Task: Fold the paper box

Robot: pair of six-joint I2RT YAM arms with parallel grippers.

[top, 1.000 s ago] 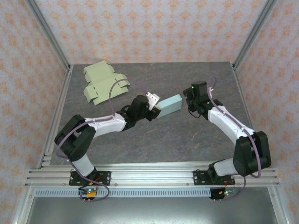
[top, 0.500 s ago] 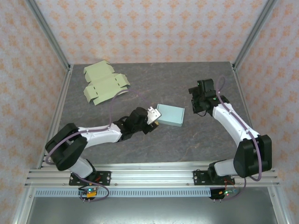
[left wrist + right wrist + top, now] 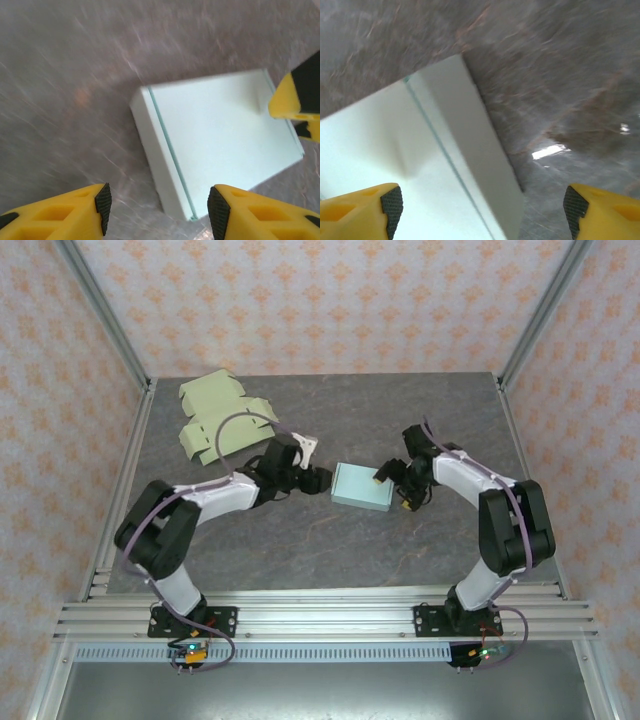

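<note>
Left claw (image 3: 160,204) apart and empty, right claw (image 3: 482,201) spread wide — pale-blue box (image 3: 362,486) lying between them

high top, close wrists, shared box (image 3: 361,486)

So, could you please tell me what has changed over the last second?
The folded box, earlier held tilted between the grippers, was let go and lies flat on the table. The left gripper drew back leftward, open. The right gripper swung away, then returned to the box's right edge, open. The flat green blanks stayed put.
</note>
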